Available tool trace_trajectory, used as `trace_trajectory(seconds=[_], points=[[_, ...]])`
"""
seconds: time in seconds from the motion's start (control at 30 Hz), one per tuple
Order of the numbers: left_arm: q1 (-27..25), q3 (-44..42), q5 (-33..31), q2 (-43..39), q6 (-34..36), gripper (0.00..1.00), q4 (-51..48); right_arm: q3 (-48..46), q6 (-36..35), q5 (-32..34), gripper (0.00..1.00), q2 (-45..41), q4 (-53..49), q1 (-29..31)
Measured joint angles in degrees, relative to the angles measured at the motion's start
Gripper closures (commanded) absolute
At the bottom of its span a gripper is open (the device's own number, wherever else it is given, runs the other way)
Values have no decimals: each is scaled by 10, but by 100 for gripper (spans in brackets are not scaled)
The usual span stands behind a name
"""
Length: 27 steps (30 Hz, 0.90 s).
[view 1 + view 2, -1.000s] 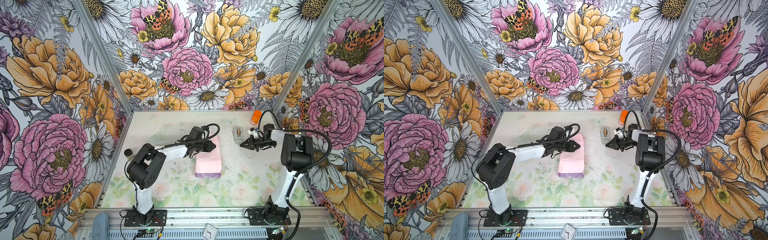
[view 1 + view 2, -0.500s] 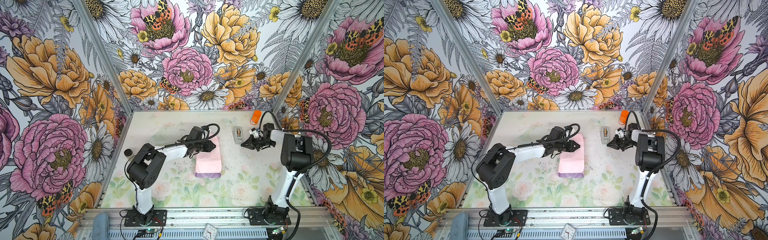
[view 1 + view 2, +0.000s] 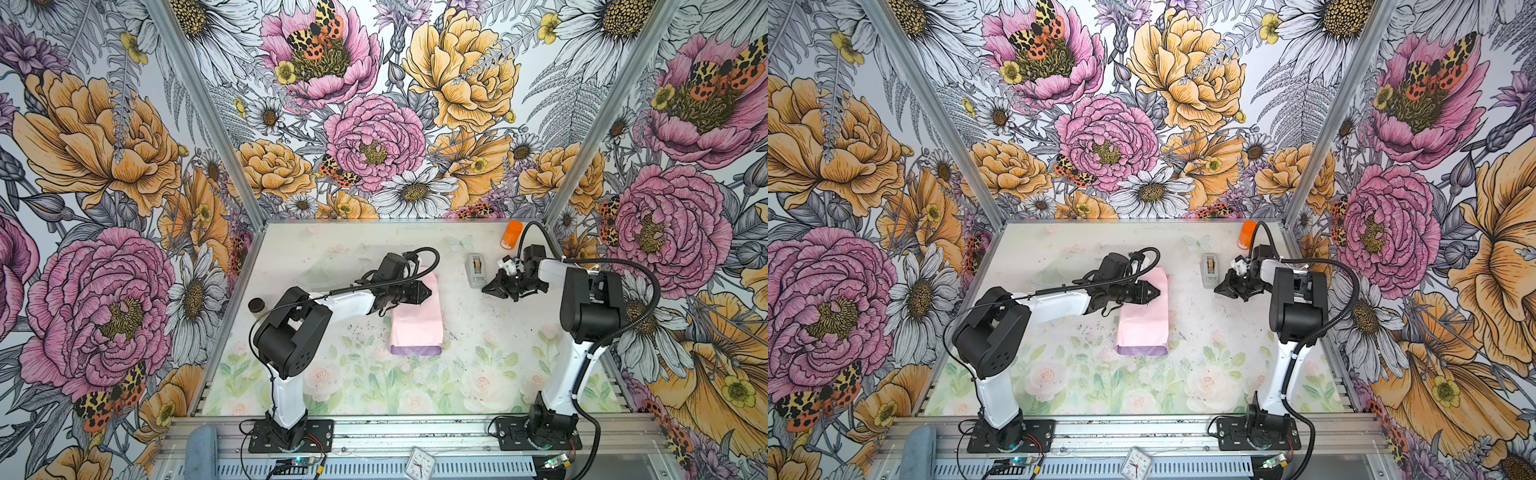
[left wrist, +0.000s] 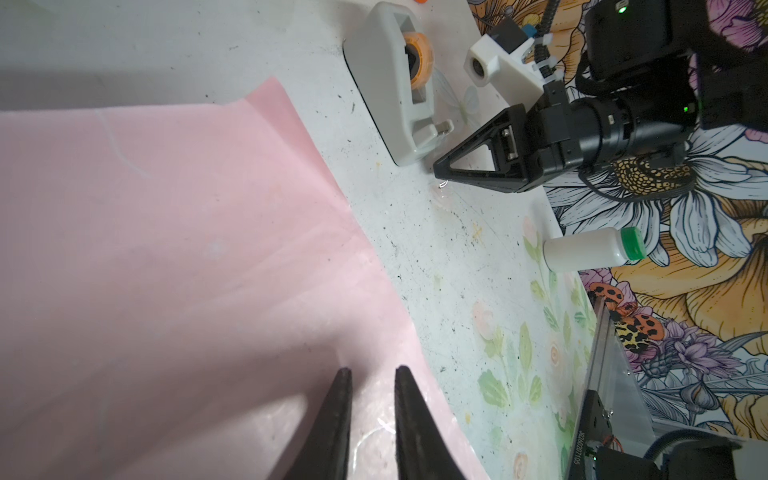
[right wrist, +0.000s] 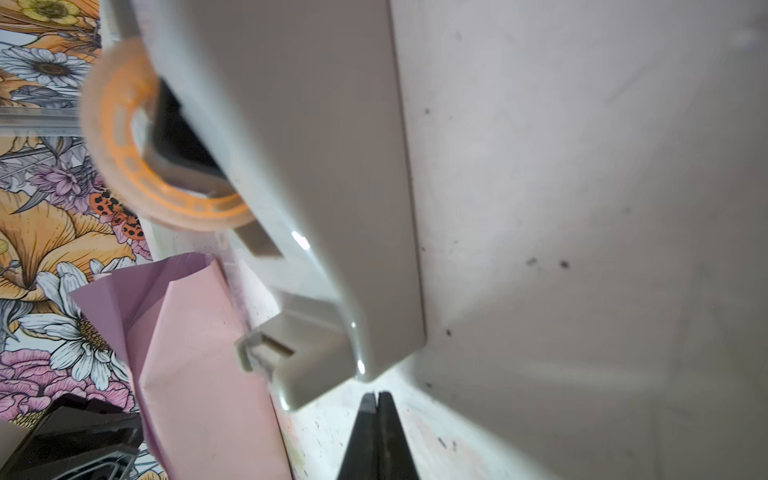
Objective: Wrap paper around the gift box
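1. A large thin sheet of paper [image 3: 415, 324] [image 3: 1144, 320], pale pink face up, lies folded into a long flat bundle near the middle of the pale floral-printed surface [image 3: 478, 332]. It runs from the far half towards the near edge.
2. A glossy lilac strip [image 3: 415, 350] of the paper's other face shows along the end nearest the near edge.
3. The gift box is hidden; I cannot tell from any view where it sits under the paper.
4. The left hand [image 3: 428, 293] [image 3: 1156, 293] reaches in from the left edge and sits over the far part of the paper. In the left wrist view its fingertips [image 4: 345, 378] stand slightly apart just above the pink sheet [image 4: 166, 249], with nothing seen between them.
5. The right hand [image 3: 484, 289] [image 3: 1217, 289] is well apart from the paper, towards the far right corner. In the right wrist view [image 5: 377, 397] its two black fingers are pressed together.
6. A small grey plastic tape dispenser [image 3: 476, 272] [image 4: 386, 95] with an orange-cored roll stands just beside the right hand's tip.
7. An orange cylindrical container [image 3: 512, 235] stands near the far right corner.
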Motion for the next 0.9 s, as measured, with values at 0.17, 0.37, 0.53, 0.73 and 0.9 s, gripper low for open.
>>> trace_trajectory(seconds=[0.17,0.37,0.53,0.73,0.9], points=[[0,0,0,0,0,78,0,-8,6,20,100,0,-5,0],[0,0,0,0,0,78,0,-38,-2,24,100,-33,-7,0],[0,0,0,0,0,78,0,-72,-31,19,100,-136,-15,17],[0,0,0,-1,0,78,0,-76,-99,-35,100,-240,-16,100],[0,0,0,-1,0,78,-1,-75,-178,-68,100,-248,-53,175]])
